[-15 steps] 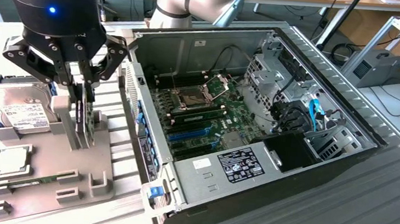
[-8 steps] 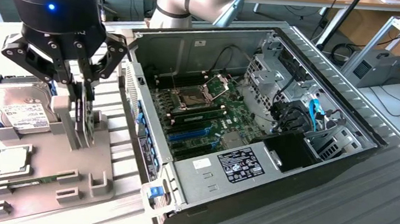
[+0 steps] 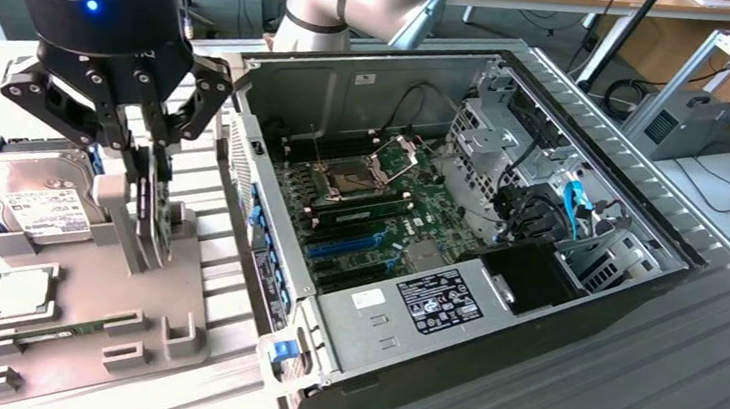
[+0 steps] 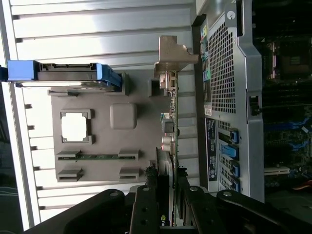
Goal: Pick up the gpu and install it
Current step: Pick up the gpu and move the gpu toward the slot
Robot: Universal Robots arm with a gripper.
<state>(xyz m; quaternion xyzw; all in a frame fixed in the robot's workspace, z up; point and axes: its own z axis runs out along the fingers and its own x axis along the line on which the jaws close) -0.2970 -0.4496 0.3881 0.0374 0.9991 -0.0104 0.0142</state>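
Note:
The gpu point(image 3: 166, 218) stands on edge in the grey parts holder point(image 3: 93, 314), a thin green card with a black fan shroud. In the wrist view the gpu point(image 4: 170, 127) runs edge-on, and its silver end bracket point(image 4: 171, 52) is at the far end, close to the computer case's rear panel point(image 4: 225, 92). My gripper point(image 3: 147, 157) reaches down over the card with one black finger on each flat face, shut on it. In the wrist view the gripper point(image 4: 166, 197) has its fingers point(image 4: 146, 207) pressed against the card's near end. Whether the card has left its slot is unclear.
The open computer case point(image 3: 612, 213) lies at the exterior view's right, motherboard point(image 3: 378, 216) facing up with blue slots point(image 3: 341, 247). On the holder are a hard drive point(image 3: 37, 195) in blue rails, a CPU point(image 3: 19, 292) and a memory stick point(image 4: 97, 156). Slatted table all round.

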